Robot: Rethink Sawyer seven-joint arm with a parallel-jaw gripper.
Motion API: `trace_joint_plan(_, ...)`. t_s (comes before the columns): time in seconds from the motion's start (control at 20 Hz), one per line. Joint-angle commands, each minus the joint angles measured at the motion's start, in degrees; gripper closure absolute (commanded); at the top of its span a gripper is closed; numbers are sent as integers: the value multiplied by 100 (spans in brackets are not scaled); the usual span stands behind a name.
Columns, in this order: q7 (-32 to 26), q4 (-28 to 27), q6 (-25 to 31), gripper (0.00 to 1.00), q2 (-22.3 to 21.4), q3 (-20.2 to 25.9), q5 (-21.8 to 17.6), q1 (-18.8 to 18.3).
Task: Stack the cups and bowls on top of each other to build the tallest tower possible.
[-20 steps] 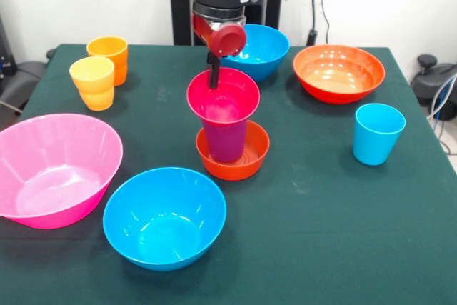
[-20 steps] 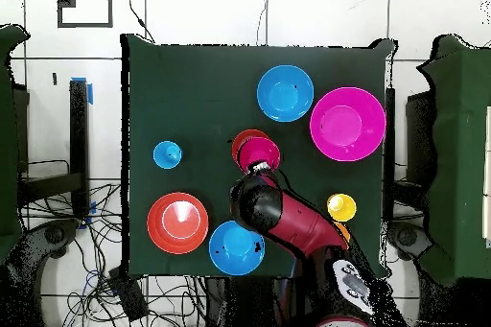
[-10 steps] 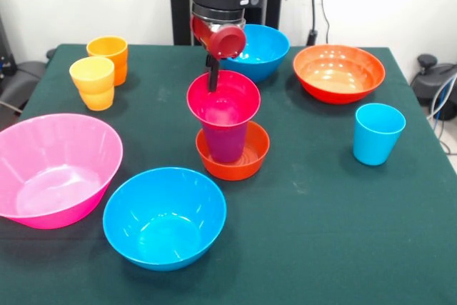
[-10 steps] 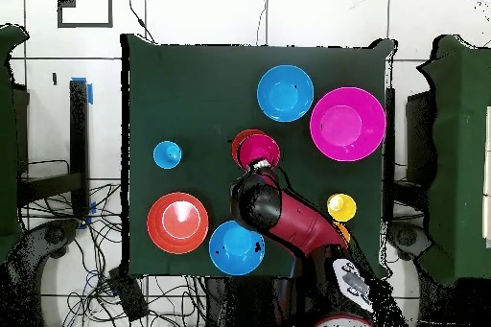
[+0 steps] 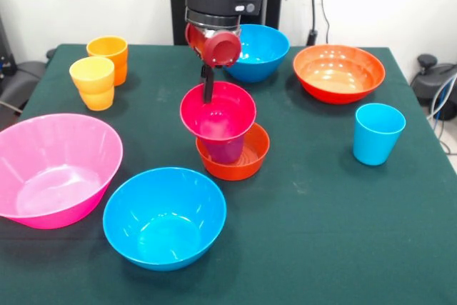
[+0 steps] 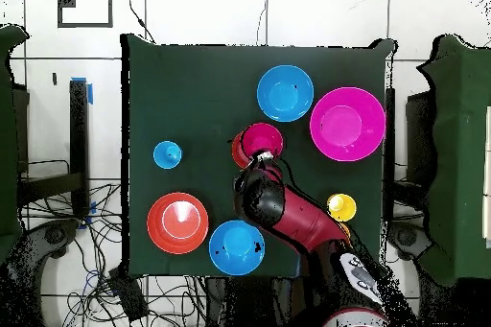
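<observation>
The tower stands mid-table: the small orange bowl (image 5: 247, 159) holds the purple tumbler (image 5: 226, 150), and the small crimson bowl (image 5: 218, 111) sits tilted on it, covering most of it. My gripper (image 5: 207, 89) hangs at the crimson bowl's far rim and is shut on it. In the overhead view the gripper (image 6: 257, 158) is at the edge of the crimson bowl (image 6: 261, 139), which lies over the small orange bowl (image 6: 238, 148). The light blue tumbler (image 5: 377, 133) stands alone at the right. The yellow tumbler (image 5: 92, 82) and orange tumbler (image 5: 108, 51) stand together at the far left.
The huge pink bowl (image 5: 53, 169) is at the near left, with one blue bowl (image 5: 164, 217) beside it at the front. The other blue bowl (image 5: 257, 49) is behind the arm. The wide orange bowl (image 5: 338, 71) is at the far right.
My gripper has moved a little to the left in the front view. The crimson bowl went with it, and now sits nearer the front and tilted, hiding more of the purple tumbler.
</observation>
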Motion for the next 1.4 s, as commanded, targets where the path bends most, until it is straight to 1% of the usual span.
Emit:
trace_joint_plan(0.05, 1119, 158, -685, 100, 475, 1075, -318, -305)
trace_joint_plan(0.15, 1131, 188, -818, 100, 499, 1170, -384, -406)
trace_joint_plan(0.25, 1126, 208, -860, 100, 512, 1188, -370, -417)
trace_joint_plan(0.5, 1244, 357, -804, 100, 472, 1254, -125, -365)
trace_joint_plan(0.6, 1378, 481, -698, 100, 451, 1476, -39, -491)
trace_joint_plan(0.75, 1657, 747, -464, 100, 472, 2044, 78, -865)
trace_joint_plan(0.85, 1714, 847, -339, 100, 470, 2161, 187, -911)
trace_joint_plan(0.95, 1696, 883, -162, 100, 449, 2146, 338, -871)
trace_joint_plan(1.1, 1674, 944, 114, 100, 436, 2262, 504, -953)
trace_joint_plan(1.25, 1609, 949, 198, 100, 394, 2221, 590, -915)
trace_joint_plan(1.3, 1571, 941, 234, 100, 382, 2190, 624, -885)
trace_joint_plan(1.4, 1439, 876, 324, 100, 325, 1949, 714, -708)
